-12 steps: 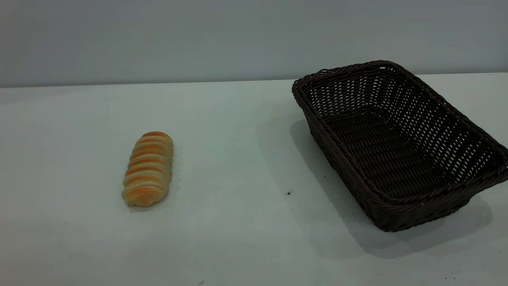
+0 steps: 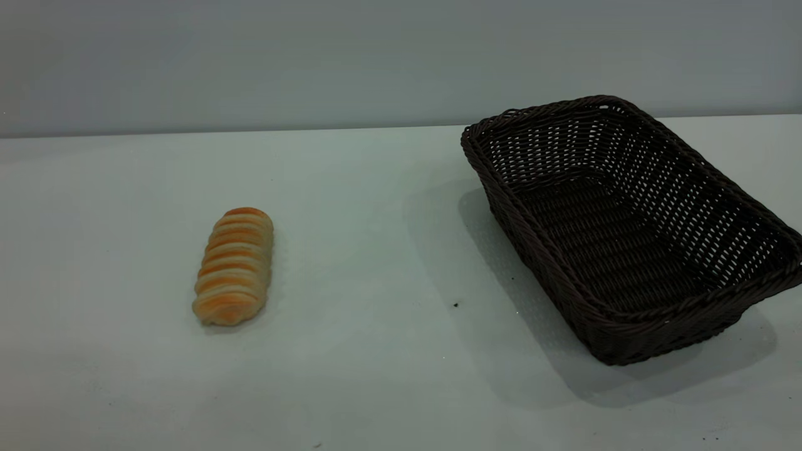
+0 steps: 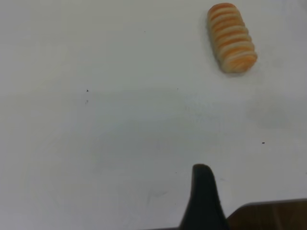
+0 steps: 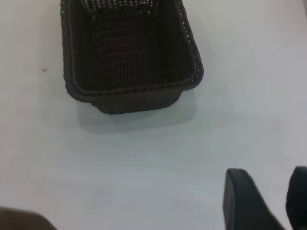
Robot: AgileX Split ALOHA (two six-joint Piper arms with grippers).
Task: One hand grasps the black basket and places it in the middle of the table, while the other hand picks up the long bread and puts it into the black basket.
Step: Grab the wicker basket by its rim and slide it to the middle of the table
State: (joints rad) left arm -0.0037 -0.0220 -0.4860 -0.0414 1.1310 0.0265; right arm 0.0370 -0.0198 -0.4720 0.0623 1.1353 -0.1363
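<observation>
The long bread point(image 2: 235, 267) lies on the white table point(image 2: 376, 250) at the left, lengthwise toward the camera. The black basket point(image 2: 626, 232) stands empty on the table at the right, angled. Neither gripper shows in the exterior view. In the left wrist view the bread point(image 3: 231, 37) lies well away from my left gripper point(image 3: 202, 194), of which only a black part shows. In the right wrist view the basket point(image 4: 129, 52) stands apart from my right gripper point(image 4: 268, 191), which is empty, with bare table showing between its two black fingers point(image 4: 242, 201).
A grey wall point(image 2: 376, 56) runs behind the table's far edge. A few tiny dark specks point(image 2: 455, 305) lie on the table between bread and basket. A blurred brown shape point(image 3: 271, 215) sits at the edge of the left wrist view.
</observation>
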